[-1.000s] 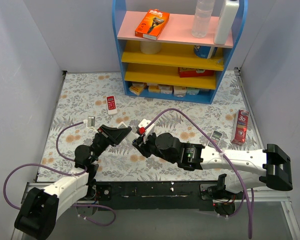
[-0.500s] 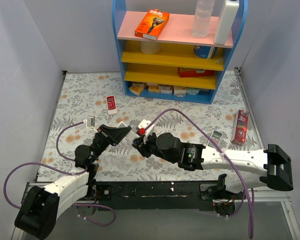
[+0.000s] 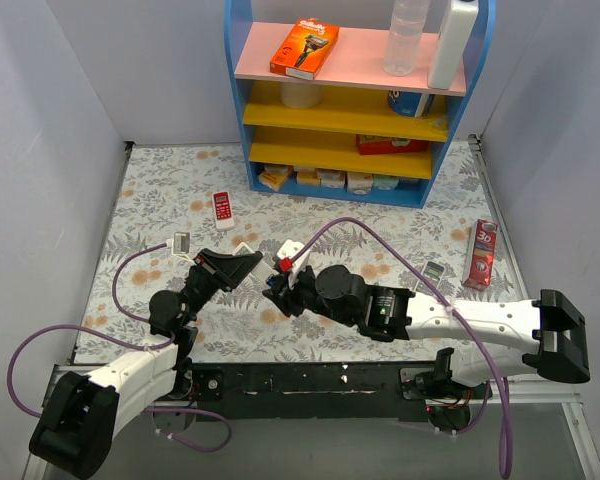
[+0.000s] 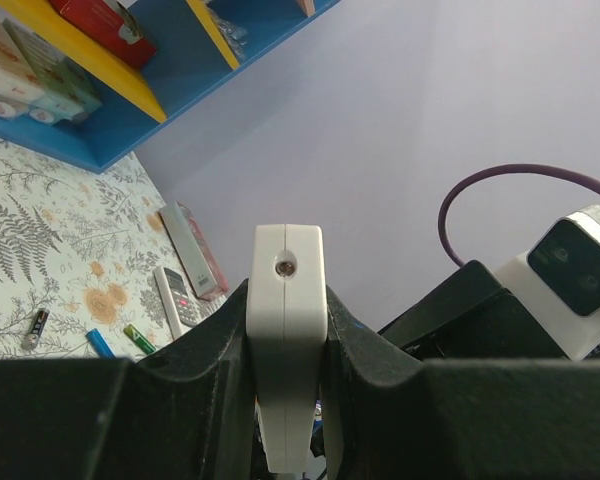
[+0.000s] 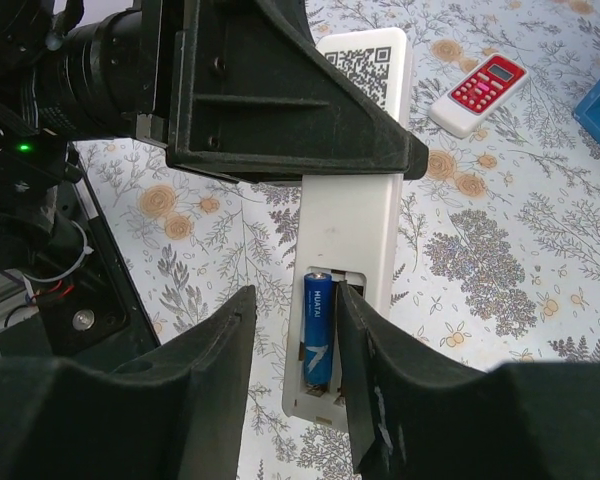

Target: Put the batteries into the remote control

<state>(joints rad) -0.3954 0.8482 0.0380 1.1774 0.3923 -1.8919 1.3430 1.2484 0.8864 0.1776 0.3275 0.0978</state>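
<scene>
One HUATAI battery (image 5: 318,325) (blue) in the remote control (image 5: 350,220), left pincer (image 4: 285,325) clamping it; right pincer (image 5: 295,310) parted, empty.

The right hand (image 5: 294,312) opens wider around the remote control's (image 5: 355,200) blue battery (image 5: 318,328). It draws back slightly.

The left arm (image 3: 130,375) and right arm (image 3: 480,320) share one build: glossy white link shells between bulky black joint housings, each ending in a black block. A purple cable (image 3: 116,288) loops off the left arm and another (image 3: 345,220) arcs over the right. A black motor (image 3: 380,307) on the right arm carries a green-marked label. The right wrist camera (image 3: 288,255) is a white box with a red patch. The right gripper (image 5: 297,300) has matte black, angular fingers (image 5: 210,380).
</scene>
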